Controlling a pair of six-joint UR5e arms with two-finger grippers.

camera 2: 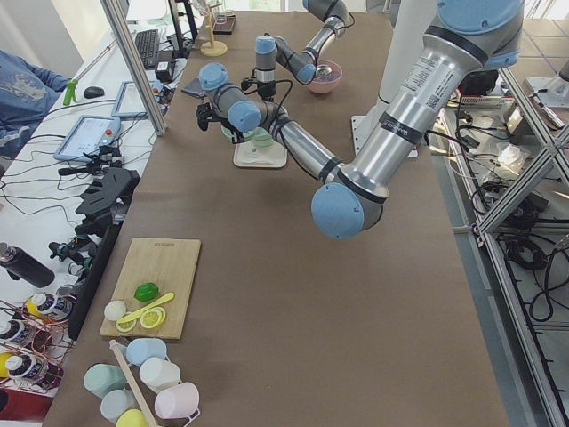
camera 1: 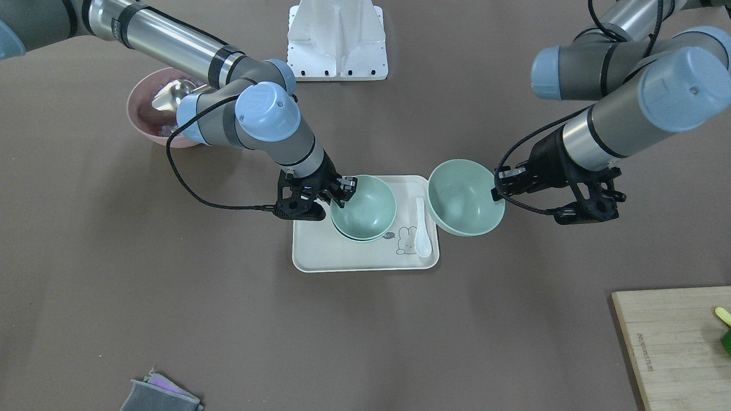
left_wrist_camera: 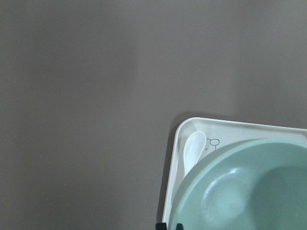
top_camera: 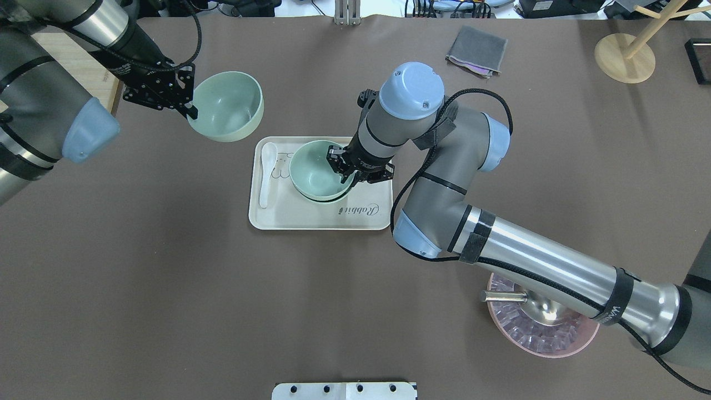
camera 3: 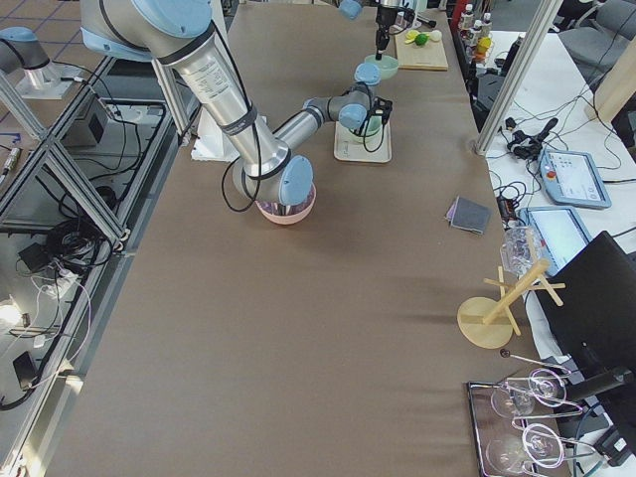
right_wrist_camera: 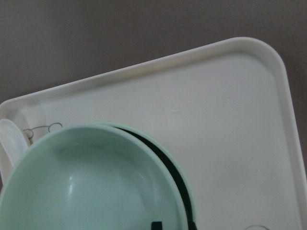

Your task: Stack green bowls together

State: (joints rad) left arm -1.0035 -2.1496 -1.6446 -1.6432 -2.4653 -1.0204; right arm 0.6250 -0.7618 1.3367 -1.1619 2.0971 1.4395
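Nearest the robot's side of the table (top_camera: 166,289): pink bowl (top_camera: 561,344) with metal scoop (top_camera: 502,296), partly hidden under the right arm.

Mid-table: cream tray (top_camera: 311,216), white spoon (top_camera: 268,175) lying along its left edge. On the tray, two green bowls nested. Lower bowl (top_camera: 326,196) flat on the tray; upper bowl (top_camera: 314,169) inside it, slightly askew, dark gap showing between the rims in the right wrist view. Right gripper (top_camera: 349,171) opening around the upper bowl's rim, one finger inside, one outside.

Just past the tray's far left corner: third bowl (top_camera: 228,105), tilted and held off the table. Left gripper (top_camera: 191,111) clamped on its rim at the side away from the tray.

Farthest: folded grey cloth (top_camera: 476,51) near the far edge, well apart from the tray.
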